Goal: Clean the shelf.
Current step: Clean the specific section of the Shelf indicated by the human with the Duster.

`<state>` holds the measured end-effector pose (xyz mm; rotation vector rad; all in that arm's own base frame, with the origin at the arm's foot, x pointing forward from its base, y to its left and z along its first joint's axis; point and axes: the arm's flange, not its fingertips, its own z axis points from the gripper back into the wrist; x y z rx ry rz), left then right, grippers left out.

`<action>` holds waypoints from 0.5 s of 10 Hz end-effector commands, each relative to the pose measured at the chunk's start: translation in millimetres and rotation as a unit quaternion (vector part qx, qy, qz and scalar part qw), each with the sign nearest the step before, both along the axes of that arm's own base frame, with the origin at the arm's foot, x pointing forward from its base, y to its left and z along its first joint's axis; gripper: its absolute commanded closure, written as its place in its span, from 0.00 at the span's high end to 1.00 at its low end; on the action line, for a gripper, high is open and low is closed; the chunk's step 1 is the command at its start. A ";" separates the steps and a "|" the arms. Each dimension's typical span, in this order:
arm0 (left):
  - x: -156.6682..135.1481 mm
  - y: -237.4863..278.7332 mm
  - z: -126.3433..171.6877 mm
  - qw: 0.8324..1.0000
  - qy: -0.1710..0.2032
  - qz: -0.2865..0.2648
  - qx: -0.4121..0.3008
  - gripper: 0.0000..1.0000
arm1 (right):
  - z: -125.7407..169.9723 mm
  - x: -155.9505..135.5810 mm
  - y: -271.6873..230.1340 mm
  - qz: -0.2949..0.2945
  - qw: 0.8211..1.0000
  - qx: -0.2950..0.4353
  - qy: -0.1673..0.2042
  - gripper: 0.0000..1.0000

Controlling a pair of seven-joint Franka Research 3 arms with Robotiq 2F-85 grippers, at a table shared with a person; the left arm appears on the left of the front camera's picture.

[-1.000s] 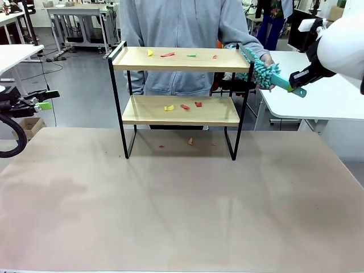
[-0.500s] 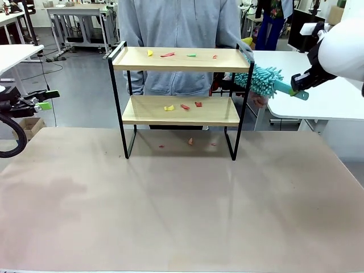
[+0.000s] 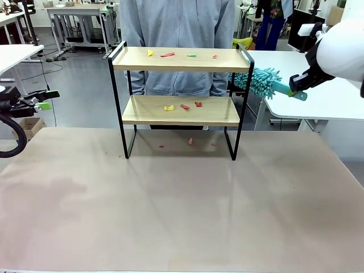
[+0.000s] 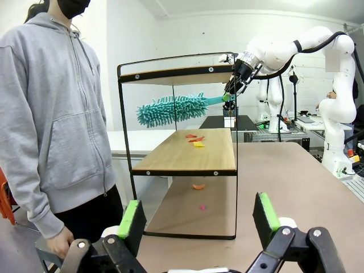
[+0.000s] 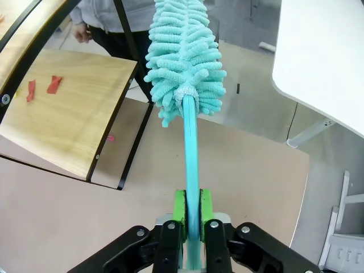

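Awaiting a sweep, the two-tier shelf point(image 3: 131, 60) is seen at twelve o'clock on the beige table point(image 3: 182, 216), both wooden boards littered with coloured paper scraps point(image 3: 168, 54), with more scattered on the table beneath. A teal microfibre duster point(image 3: 259, 81) is clamped by its handle between the fingers of the right gripper point(image 3: 297, 85). Its fluffy head is held just off the rack's three-o'clock end, at a level between the two boards, and no contact can be made out. The approach is judged to be the step in hand. Next, the head is to be slid in under the top board, or lifted over the raised side rail, and drawn toward nine o'clock. The black end frame is judged the obstacle. A person in a grey hoodie point(image 3: 179, 34) is stood close behind, at twelve o'clock. The left gripper point(image 3: 46, 99) is parked at nine o'clock, pads spread apart, nothing held.
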<state>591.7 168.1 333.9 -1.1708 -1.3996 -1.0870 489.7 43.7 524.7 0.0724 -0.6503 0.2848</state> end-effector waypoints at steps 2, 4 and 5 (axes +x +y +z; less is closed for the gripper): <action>-0.7 -1.0 3.2 1.000 -0.002 0.000 0.001 1.00 | 2.8 0.0 -2.4 0.006 1.000 -0.004 -0.005 0.00; -0.7 -1.0 3.2 1.000 -0.002 0.000 0.001 1.00 | 2.8 0.0 -2.4 0.006 1.000 -0.004 -0.005 0.00; -0.7 -1.0 3.2 1.000 -0.002 0.000 0.001 1.00 | 2.8 0.0 -2.4 0.006 1.000 -0.004 -0.005 0.00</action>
